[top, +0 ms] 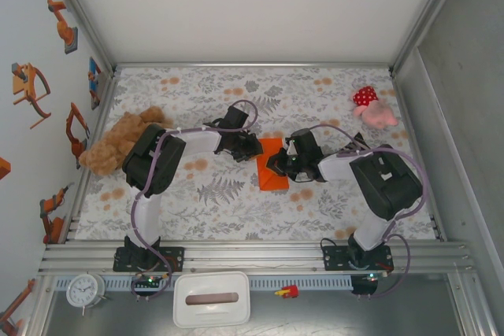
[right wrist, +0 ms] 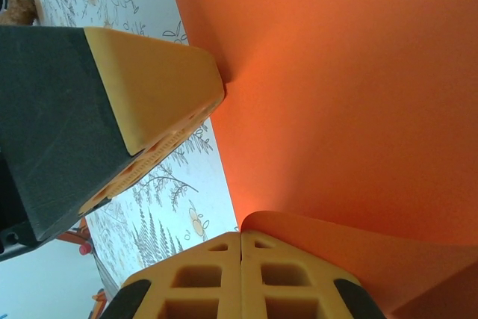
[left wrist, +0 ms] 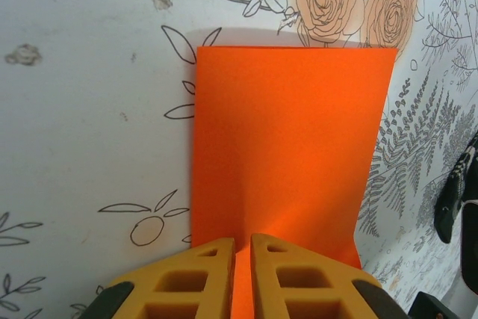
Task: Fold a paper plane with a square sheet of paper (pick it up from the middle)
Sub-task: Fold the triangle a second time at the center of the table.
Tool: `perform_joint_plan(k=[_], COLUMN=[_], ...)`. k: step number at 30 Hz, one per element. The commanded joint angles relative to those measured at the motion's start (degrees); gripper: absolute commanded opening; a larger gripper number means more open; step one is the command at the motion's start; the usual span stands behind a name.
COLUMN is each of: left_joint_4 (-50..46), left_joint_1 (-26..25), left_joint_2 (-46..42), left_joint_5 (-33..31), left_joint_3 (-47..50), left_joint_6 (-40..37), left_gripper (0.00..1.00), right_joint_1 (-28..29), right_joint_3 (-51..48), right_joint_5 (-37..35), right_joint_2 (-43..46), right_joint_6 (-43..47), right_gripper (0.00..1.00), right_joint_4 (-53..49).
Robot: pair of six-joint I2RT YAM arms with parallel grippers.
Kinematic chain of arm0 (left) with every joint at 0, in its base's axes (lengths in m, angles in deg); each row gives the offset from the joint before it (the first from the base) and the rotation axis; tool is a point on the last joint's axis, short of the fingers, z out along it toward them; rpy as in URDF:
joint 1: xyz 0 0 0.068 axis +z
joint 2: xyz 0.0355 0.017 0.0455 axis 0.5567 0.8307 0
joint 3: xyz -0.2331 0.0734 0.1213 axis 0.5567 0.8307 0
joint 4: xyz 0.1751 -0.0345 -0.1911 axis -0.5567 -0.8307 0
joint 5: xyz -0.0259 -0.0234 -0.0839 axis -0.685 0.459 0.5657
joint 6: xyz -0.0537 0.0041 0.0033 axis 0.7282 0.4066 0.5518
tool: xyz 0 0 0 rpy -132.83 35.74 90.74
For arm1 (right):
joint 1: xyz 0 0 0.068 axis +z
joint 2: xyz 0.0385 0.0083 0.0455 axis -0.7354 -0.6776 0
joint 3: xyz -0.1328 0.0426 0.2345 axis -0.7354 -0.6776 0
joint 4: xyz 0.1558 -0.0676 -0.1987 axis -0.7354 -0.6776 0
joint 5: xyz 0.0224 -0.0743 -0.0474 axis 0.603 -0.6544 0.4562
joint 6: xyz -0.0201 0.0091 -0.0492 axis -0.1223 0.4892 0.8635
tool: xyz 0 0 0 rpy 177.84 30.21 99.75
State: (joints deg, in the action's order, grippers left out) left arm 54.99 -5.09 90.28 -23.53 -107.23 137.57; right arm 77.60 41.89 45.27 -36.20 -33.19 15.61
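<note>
Paper, the square sheet of paper (top: 271, 171), lay bright orange at the middle of the flower-printed table (top: 236, 210), between the two arms' heads. From above, the left gripper (top: 253, 148) met it at its 10 o'clock corner and the right gripper (top: 277, 165) reached over it from its 3 o'clock side.

In the left wrist view the sheet (left wrist: 291, 147) ran as an upright rectangle from the fingers toward 12 o'clock, flat on the cloth, its far edge just short of two printed roses. The left gripper (left wrist: 242, 274) had its yellow fingers (left wrist: 187, 278) drawn nearly together, with a strip of orange in the slit between them: it pressed down on the sheet.

In the right wrist view the sheet (right wrist: 343, 87) rose as a slanting orange wall. The right gripper (right wrist: 240, 270) had its fingers pressed tight together at 6 o'clock, and a curled flap of the paper began right at their tips and ran toward 4 o'clock; whether it was clamped between them I could not tell. One yellow finger of the left gripper (right wrist: 153, 98) touched the sheet from 9 o'clock.

A brown teddy bear (top: 118, 143) lay at the table's 9 o'clock edge, and a red-and-pink polka-dot plush (top: 372, 108) at its 2 o'clock corner, both well apart from the paper.
</note>
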Motion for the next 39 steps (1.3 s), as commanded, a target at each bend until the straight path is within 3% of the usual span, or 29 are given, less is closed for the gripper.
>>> perform_joint_plan(k=[1, 39], left_joint_4=[-3.73, -3.69], left_joint_1=[0.16, 0.18], left_joint_2=[2.44, 2.35], left_joint_5=[-1.19, -0.58], left_joint_3=[-0.32, -0.24], left_joint_6=[-1.25, -1.26], left_gripper=[0.16, 0.16], right_joint_1=[0.59, 1.03], right_joint_3=[1.69, 2.35], right_joint_5=[0.06, 0.09], right_joint_2=[-1.34, -3.86], right_joint_6=[0.20, 1.80], right_gripper=[0.00, 0.00], right_joint_4=[1.89, 1.80])
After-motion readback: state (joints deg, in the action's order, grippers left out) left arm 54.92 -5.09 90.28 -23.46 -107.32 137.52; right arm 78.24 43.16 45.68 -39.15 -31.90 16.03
